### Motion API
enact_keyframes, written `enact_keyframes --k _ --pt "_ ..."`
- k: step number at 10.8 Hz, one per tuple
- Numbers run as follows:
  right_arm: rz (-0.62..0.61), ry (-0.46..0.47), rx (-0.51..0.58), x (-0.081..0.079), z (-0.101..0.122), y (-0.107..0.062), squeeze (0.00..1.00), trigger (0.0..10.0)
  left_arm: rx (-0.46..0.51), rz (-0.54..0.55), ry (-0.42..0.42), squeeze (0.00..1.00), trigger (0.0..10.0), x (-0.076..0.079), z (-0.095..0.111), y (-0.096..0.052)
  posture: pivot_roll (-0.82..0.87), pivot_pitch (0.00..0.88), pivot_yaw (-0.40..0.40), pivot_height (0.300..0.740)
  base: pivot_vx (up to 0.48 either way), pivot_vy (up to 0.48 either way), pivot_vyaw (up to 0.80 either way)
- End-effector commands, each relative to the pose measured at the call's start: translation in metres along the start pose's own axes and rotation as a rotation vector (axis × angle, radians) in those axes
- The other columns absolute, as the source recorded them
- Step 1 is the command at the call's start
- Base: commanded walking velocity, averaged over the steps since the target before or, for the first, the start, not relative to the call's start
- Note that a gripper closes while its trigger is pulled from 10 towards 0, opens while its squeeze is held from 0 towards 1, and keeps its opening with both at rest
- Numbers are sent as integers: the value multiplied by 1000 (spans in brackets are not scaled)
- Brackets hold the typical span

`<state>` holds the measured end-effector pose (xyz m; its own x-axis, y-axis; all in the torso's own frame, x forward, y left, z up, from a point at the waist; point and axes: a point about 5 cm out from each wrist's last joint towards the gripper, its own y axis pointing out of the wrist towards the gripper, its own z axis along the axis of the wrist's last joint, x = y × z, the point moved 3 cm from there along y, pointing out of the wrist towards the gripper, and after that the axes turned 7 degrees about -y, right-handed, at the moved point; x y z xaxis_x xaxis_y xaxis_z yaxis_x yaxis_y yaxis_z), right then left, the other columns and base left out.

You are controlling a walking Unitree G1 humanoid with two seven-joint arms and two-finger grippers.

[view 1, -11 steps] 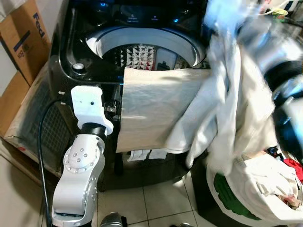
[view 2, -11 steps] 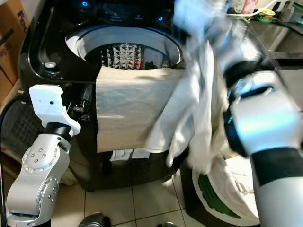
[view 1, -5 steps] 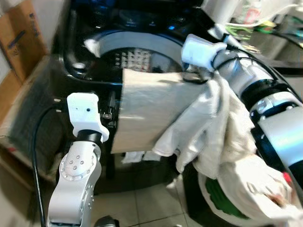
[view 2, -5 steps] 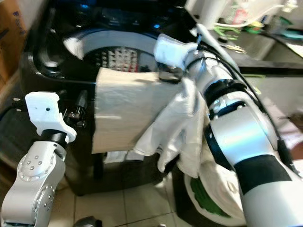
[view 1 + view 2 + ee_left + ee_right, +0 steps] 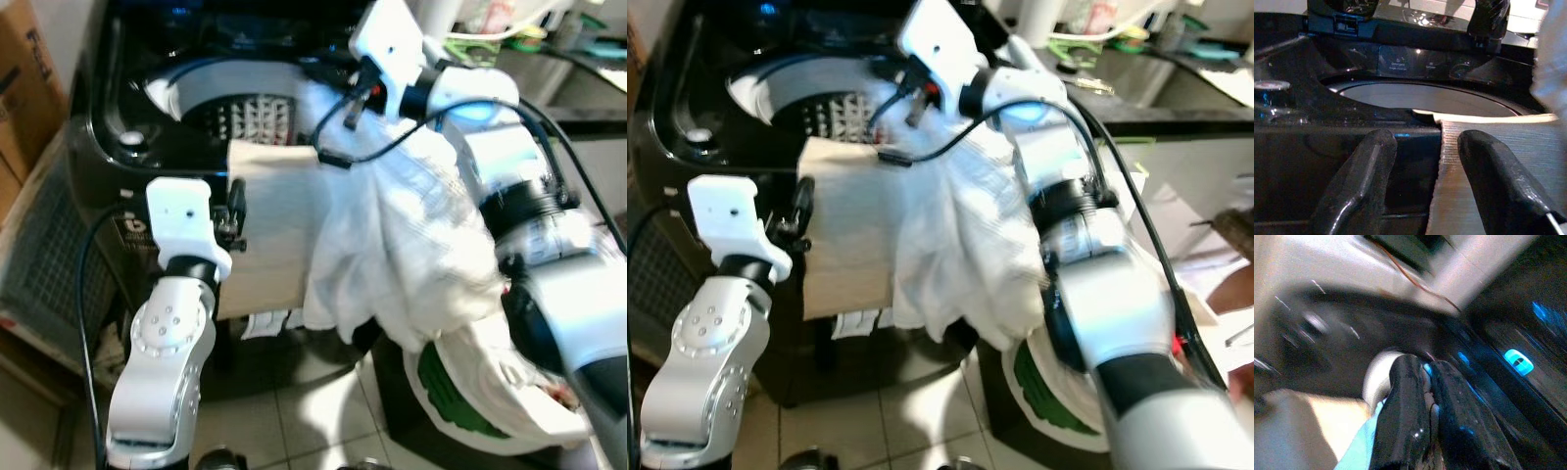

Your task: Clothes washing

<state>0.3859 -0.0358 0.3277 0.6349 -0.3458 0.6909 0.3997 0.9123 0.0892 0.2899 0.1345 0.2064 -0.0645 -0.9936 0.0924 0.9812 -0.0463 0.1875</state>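
**A:** Spotted the white laundry?

**B:** Yes. Hung in a thick, crumpled bunch at the front right of the washing machine. Spilled from the rim of the drum opening down beside the right arm. Ended just above the laundry basket on the floor.

**A:** And found the right gripper where?

**B:** At the top of that bunch, reached over the drum's rim. Pinched a pale fold of it, with the two black fingers pressed almost together. Blurred badly in the wrist view, but showed lit blue buttons just beyond.

**A:** Noticed anything beside the bundle?

**B:** A beige sheet of cardboard. Lay flat over the machine's front edge and hung down the dark front panel. Touched the white bunch along its right side and was partly covered by it.

**A:** Checked the left gripper?

**B:** Held up close in front of the machine, at the beige cardboard's left edge. Spread wide, with that edge standing in the gap between the fingers. Could not tell whether either finger touched the cardboard. Pointed toward the control panel across the drum.

**A:** Saw anything farther out?

**B:** A cardboard box to the left of the machine. A tiled floor underneath. More white items heaped in the basket, with a green patch on its side.
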Motion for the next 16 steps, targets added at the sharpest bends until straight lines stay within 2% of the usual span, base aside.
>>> enact_keyframes --k 1,2,3,4,5,6,7,8,9,10,11,12,13,14,15,16 --pt "21 -46 145 9 46 5 0 0 -1 -26 -1 0 10000 6 -1 3 163 0 -97 740 0 0 0" --pt "-35 -48 210 30 71 14 0 0 -2 -23 -1 0 10000 5 -2 3 173 0 -107 740 0 0 0" --pt "-190 -47 164 59 72 19 0 0 0 -17 0 0 10000 5 -2 3 189 0 -121 740 0 0 0" --pt "-418 -35 69 91 71 13 0 0 6 -10 2 0 10000 4 -1 3 196 0 -127 740 0 0 0" --pt "-865 -78 -111 148 73 -36 0 0 12 3 8 0 10000 0 0 2 218 0 -142 740 0 0 0" --pt "-1167 -204 -214 180 82 -91 0 0 16 14 16 0 10000 -3 1 0 238 0 -156 740 0 0 0" --pt "-1447 -335 -314 200 91 -155 0 0 20 29 24 0 10000 -7 4 -2 249 0 -164 740 0 0 0" --pt "-1552 -411 -381 204 91 -182 0 0 22 39 26 0 10000 -9 5 -3 256 0 -167 740 0 0 0" --pt "-1648 -546 -620 200 69 -228 0 0 20 55 34 0 10000 -13 5 -6 253 0 -162 740 0 0 0" --pt "-1443 -561 -913 178 7 -234 0 0 11 53 39 0 10000 -13 4 -6 252 0 -156 740 0 0 0" --pt "-1203 -492 -1059 144 -52 -218 0 0 5 41 41 0 10000 -10 3 -5 252 0 -140 740 0 0 0" --pt "-1017 -455 -1089 117 -85 -193 0 0 1 28 48 0 10000 -9 4 -5 257 0 -133 740 0 0 0" --pt "-928 -417 -1042 105 -94 -168 0 0 1 26 55 0 10000 -10 5 -5 262 0 -135 740 0 0 0" --pt "-868 -432 -981 104 -88 -145 0 0 2 32 57 0 10000 -12 6 -4 257 0 -134 740 0 0 0" --pt "-854 -435 -951 105 -84 -137 0 0 2 31 55 0 10000 -12 6 -4 253 0 -137 740 0 0 0" --pt "-798 -427 -881 103 -78 -118 0 0 8 24 50 0 10000 -9 6 -1 244 0 -134 740 0 0 0"
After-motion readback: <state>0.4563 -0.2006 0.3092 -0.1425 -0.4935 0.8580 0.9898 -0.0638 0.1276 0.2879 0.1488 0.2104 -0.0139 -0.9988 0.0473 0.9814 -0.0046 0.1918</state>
